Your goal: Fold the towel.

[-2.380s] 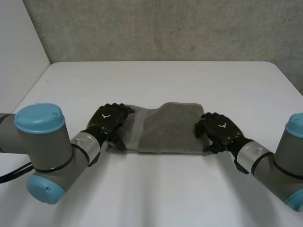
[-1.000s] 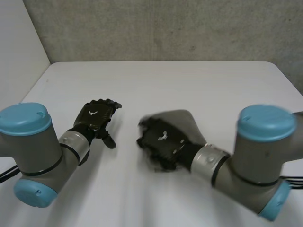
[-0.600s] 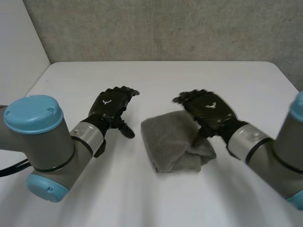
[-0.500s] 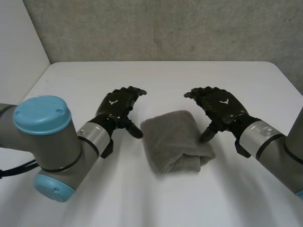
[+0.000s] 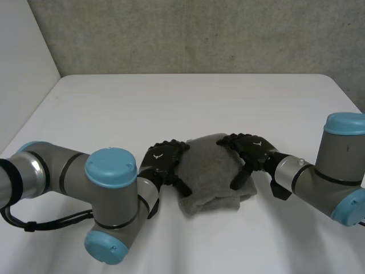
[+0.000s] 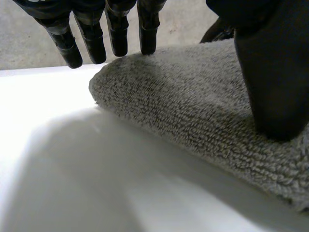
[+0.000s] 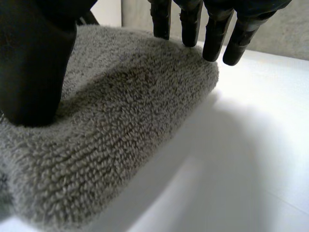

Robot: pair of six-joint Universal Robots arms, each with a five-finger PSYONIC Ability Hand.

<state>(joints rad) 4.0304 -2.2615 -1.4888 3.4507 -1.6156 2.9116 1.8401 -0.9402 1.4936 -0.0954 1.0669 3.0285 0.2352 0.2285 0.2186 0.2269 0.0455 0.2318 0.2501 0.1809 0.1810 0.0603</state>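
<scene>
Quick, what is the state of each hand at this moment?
Left hand: open, fingers straight, resting on the left side of the folded towel.
Right hand: open, fingers straight, resting on the towel's right side.

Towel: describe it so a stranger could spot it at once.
On the white table, look between the robot's black left hand and right hand. The towel is the folded grey bundle both are touching. Unlike them, it is soft and fuzzy.
</scene>
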